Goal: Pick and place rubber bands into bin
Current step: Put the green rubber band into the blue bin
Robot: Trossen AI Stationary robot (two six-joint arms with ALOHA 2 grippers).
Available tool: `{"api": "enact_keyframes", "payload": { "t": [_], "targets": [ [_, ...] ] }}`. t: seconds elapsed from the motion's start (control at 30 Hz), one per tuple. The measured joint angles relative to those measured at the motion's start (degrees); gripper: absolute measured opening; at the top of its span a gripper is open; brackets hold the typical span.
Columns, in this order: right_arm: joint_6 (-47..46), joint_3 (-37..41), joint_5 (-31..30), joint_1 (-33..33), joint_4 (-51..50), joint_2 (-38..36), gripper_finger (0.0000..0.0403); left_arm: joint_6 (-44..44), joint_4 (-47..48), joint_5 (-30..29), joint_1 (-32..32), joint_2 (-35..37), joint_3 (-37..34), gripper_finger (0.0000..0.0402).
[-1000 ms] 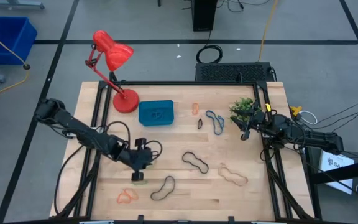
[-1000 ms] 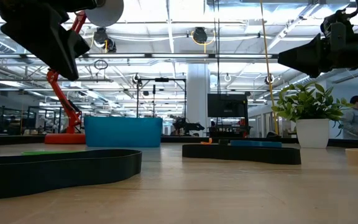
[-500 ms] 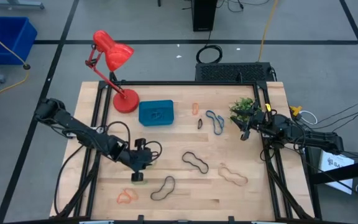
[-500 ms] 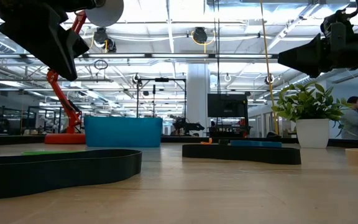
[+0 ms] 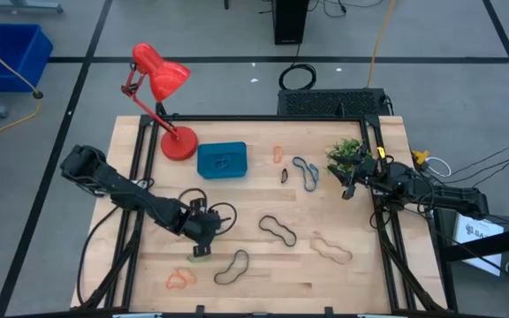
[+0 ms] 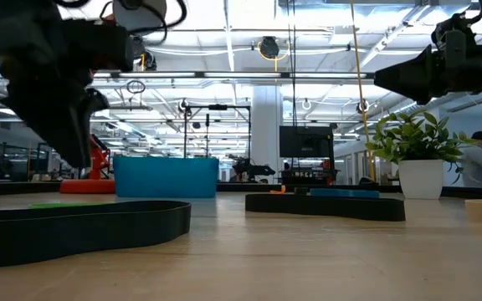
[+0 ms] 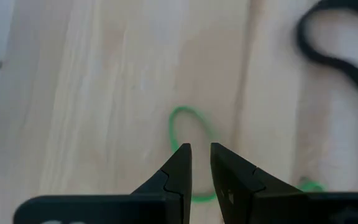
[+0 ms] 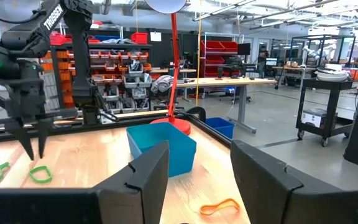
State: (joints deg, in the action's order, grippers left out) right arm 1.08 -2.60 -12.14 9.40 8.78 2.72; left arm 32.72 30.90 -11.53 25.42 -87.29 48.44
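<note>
The left claw [image 7: 201, 149] hung just above the wooden surface [image 5: 360, 274], fingers slightly parted around one side of a green rubber band [image 7: 190, 127] lying flat, not yet gripped. The teal bin [image 5: 222, 160] sat beside the red lamp [image 5: 160, 78], well apart from that band. The right claw [image 8: 197, 155] waited open, empty, near the potted plant [image 5: 346, 154].

A wooden table [image 5: 131, 265] carries scattered rubber bands [image 5: 277, 230], a teal bin [image 5: 222, 161], red lamp [image 5: 180, 143] and potted plant [image 5: 345, 154].
</note>
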Motion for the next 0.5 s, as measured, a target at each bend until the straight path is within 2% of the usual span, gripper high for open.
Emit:
{"api": "enact_keyframes", "payload": {
  "t": [0.5],
  "targets": [
    [0.02, -0.01, 0.02, 0.00, 0.01, 0.00, 0.0169, 0.67, 0.85, 4.04, -3.33, -5.64, -0.02, 0.0067]
  ]
}}
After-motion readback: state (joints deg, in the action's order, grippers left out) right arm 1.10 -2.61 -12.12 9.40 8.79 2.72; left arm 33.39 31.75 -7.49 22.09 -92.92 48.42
